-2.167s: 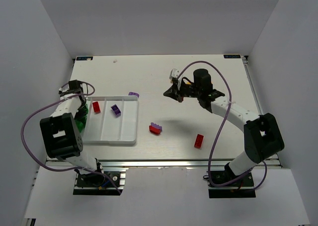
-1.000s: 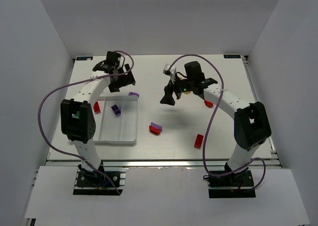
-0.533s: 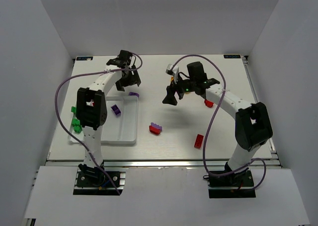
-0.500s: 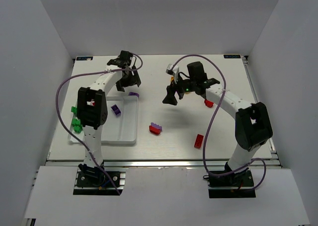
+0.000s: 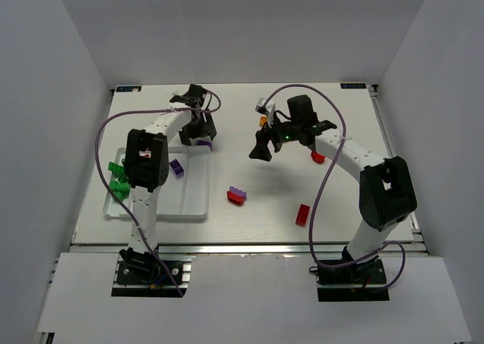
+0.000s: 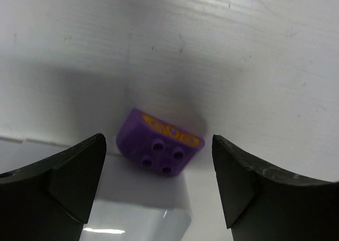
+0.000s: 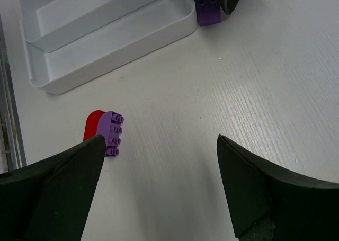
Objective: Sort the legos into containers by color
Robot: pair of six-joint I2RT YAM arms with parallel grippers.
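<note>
Nearest, a small red studded brick [image 5: 303, 215] lies lower right, with a red-and-purple brick pair [image 5: 237, 196] at centre. Left of it sits the shallow white ridged tray [image 5: 195, 196]. Beyond, the left gripper [image 5: 199, 134] spreads wide either side of a curved purple brick [image 6: 159, 142] just beside the tray's far edge. The right gripper [image 5: 262, 149] hangs wide open, upper centre.

the purple brick [image 6: 160, 148] mid-frame is smooth, slightly glossy plastic; the white tray [image 7: 116, 50] at upper left is shiny moulded plastic; the table [image 7: 254, 92] is matt white board with fine grain
</note>
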